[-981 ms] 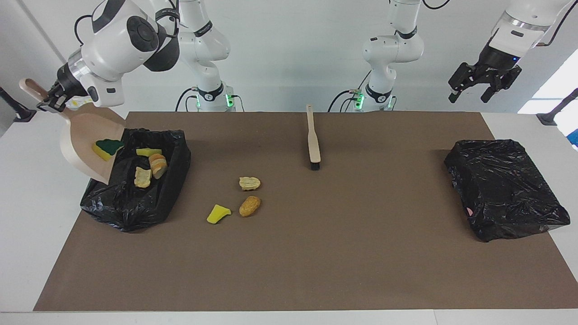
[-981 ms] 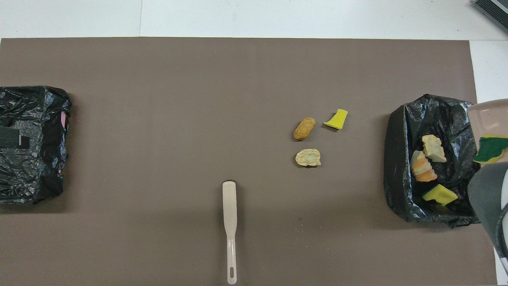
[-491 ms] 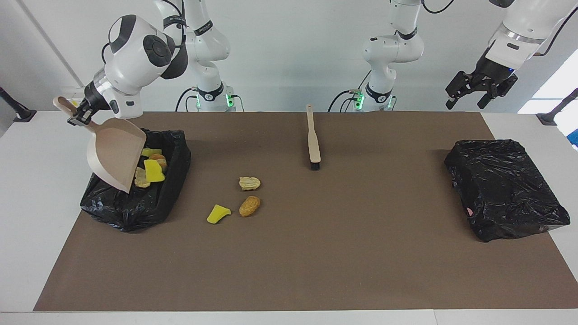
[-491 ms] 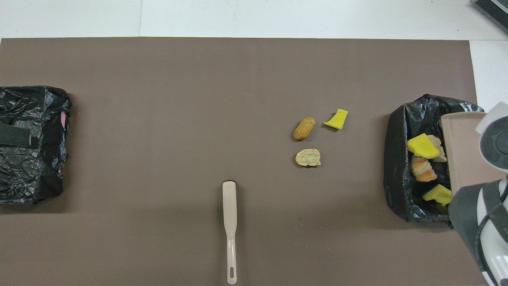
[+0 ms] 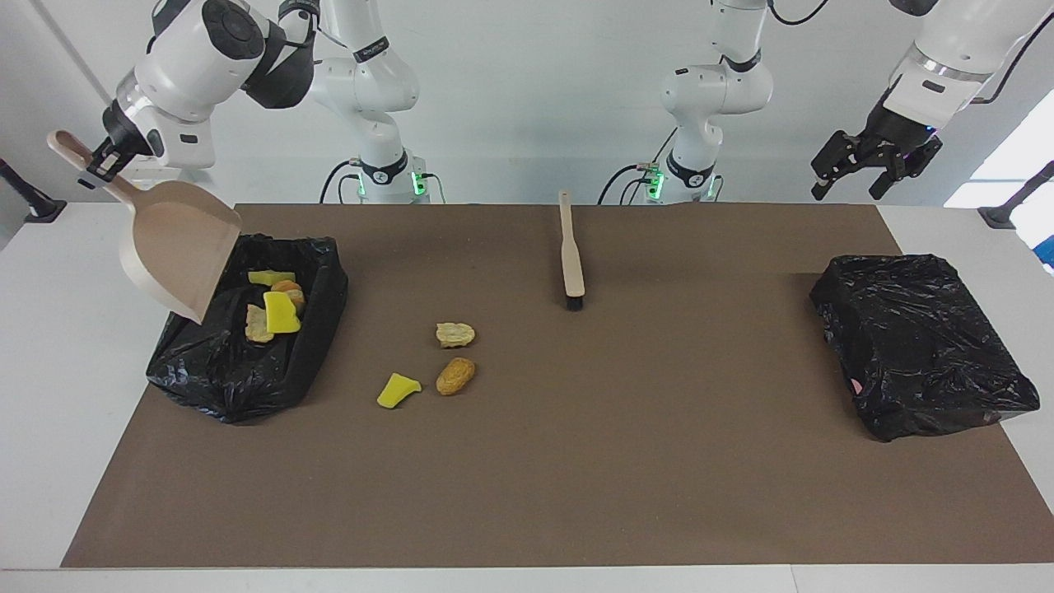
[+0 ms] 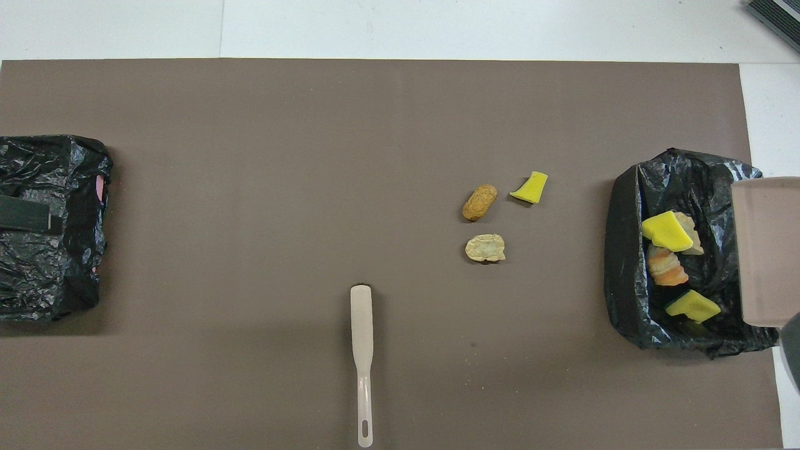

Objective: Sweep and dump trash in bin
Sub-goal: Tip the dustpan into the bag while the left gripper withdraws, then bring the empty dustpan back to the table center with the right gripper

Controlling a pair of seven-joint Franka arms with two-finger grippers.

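My right gripper [image 5: 100, 159] is shut on the handle of the beige dustpan [image 5: 177, 247], which hangs tilted with its mouth down over the black-bagged bin [image 5: 239, 375] at the right arm's end. The dustpan [image 6: 765, 250] has nothing in it. In the bin [image 6: 625, 250] lie several scraps, a yellow sponge piece [image 5: 282, 313] on top. Three pieces of trash lie on the mat beside the bin: a yellow wedge [image 5: 398, 389], a tan lump [image 5: 455, 375] and a pale lump [image 5: 455, 333]. My left gripper [image 5: 850, 183] hangs open in the air at the left arm's end and holds nothing.
The brush [image 5: 571, 255] lies on the brown mat midway along, near the robots, bristles pointing away from them. A second bin wrapped in a black bag [image 5: 918, 342] stands at the left arm's end.
The green-topped sponge slid out of the dustpan into the bin, landing yellow side up. The right arm then lifted the dustpan back up. The left gripper sank a little.
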